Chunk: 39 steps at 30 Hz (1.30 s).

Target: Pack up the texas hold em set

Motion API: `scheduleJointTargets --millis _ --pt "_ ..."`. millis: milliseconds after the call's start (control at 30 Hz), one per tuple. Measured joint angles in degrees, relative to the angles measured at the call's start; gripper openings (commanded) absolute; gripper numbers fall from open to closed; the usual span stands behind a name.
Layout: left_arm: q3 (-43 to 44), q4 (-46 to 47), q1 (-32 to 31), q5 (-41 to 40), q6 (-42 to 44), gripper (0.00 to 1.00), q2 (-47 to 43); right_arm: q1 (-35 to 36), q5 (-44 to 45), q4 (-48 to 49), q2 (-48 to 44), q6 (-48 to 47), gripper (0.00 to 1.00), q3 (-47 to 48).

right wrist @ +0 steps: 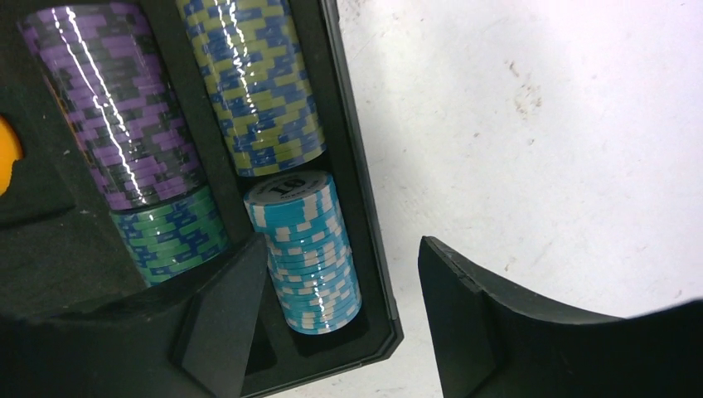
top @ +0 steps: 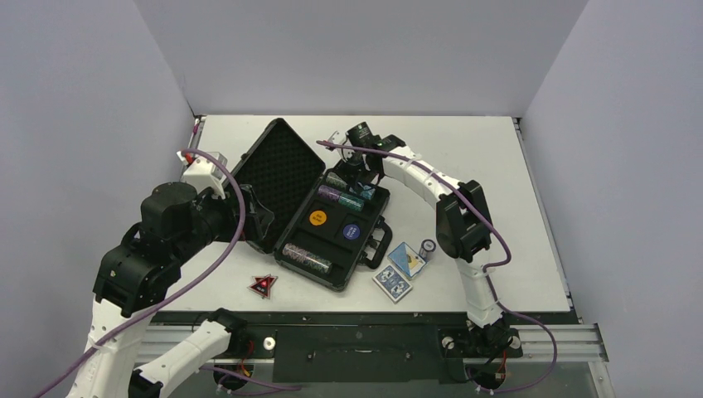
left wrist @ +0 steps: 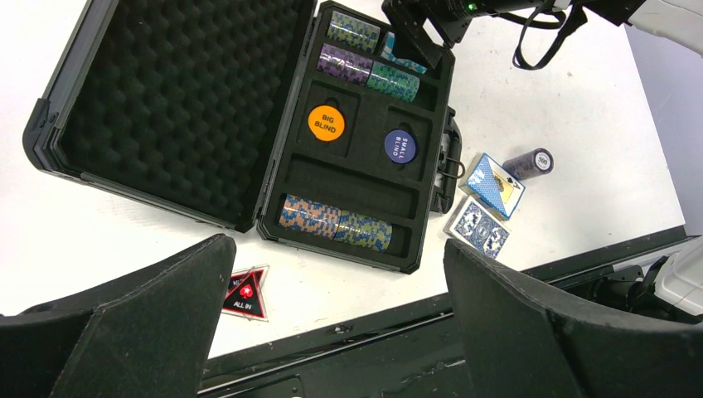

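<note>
The black case (top: 327,240) of the texas hold em set lies open mid-table, lid (top: 278,178) leaning left. Several chip rolls fill its slots, along with an orange button (left wrist: 326,123) and a blue button (left wrist: 400,146). My right gripper (right wrist: 340,265) is open over the far right corner. A light-blue chip roll (right wrist: 307,257) lies in its slot beside the left finger; the other finger hangs outside the case. My left gripper (left wrist: 336,249) is open and empty, high over the near left. On the table lie two blue decks (left wrist: 494,184) (left wrist: 479,228), a dark chip roll (left wrist: 530,162) and two overlapping triangles.
The case handle (left wrist: 452,162) sticks out toward the decks. A black rail (top: 356,319) runs along the table's near edge. Grey walls stand behind and to both sides. The right arm (top: 414,170) arches over the table's far right.
</note>
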Motion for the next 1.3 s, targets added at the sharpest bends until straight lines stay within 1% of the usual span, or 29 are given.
scheduleJointTargets --millis 333,600,667,900,1033,1300 --pt "0.0 0.0 0.0 0.0 0.0 0.96 0.4 0.1 1.4 1.6 0.0 0.3 0.64 0.5" --pt "0.0 0.0 0.0 -0.2 0.0 0.96 0.5 0.4 4.6 3.2 -1.4 4.2 0.63 0.4" --pt "0.0 0.0 0.0 -0.3 0.0 0.96 0.4 0.4 5.2 4.5 -3.7 5.7 0.63 -0.9" --pt "-0.1 -0.4 0.0 -0.5 -1.0 0.96 -0.8 0.5 6.1 9.1 -17.4 10.9 0.63 -8.9" --pt "-0.3 -1.4 0.0 -0.8 -1.7 0.96 -1.7 0.8 7.2 10.2 -23.3 13.3 0.62 -12.6" --pt "-4.6 -4.3 0.0 -6.4 -5.3 0.96 -5.1 4.2 10.7 10.2 -33.9 17.0 0.62 -23.0"
